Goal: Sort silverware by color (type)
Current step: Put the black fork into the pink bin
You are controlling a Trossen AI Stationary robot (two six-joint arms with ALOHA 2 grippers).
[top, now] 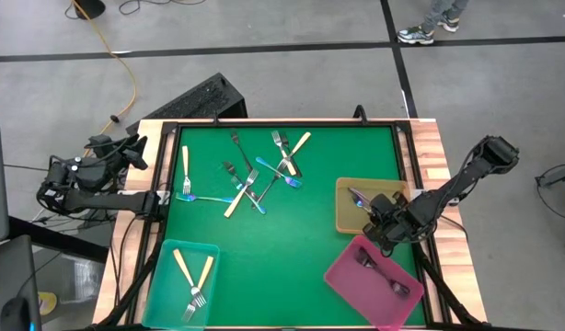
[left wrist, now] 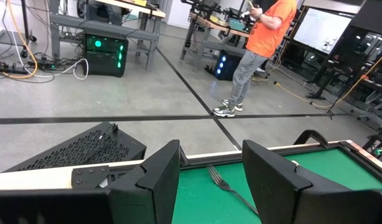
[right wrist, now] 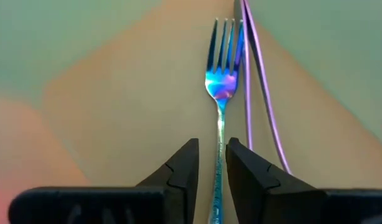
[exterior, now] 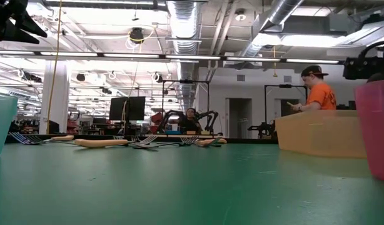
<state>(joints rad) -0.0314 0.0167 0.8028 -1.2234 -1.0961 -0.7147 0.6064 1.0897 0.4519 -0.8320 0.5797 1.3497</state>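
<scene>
With the thin handle of an iridescent blue fork between its two dark fingers, the right gripper hung over the tan tray. The jaws stood narrow, part open around that handle, and the tines pointed straight ahead of the fingertips. Just beside that fork, a second slim iridescent piece lay along the tray floor, its ends hard to make out. The pink tray sat just beside the gripper on the near side, with dark forks lying in it.

Well away from the right gripper, across the green mat, the unsorted forks lay in a loose pile toward the far half of the table: cream-handled, dark metal and iridescent ones crossing one another. One cream-handled fork lay apart from the pile, nearer the left arm.

The left gripper waited off the left edge of the table, near its far corner, its fingers part open with nothing between them. Ahead of its fingertips, a dark fork lay on the mat. The teal tray sat at the near left corner, holding cream-handled forks. Beyond the table, a person in an orange shirt stood on the floor.
</scene>
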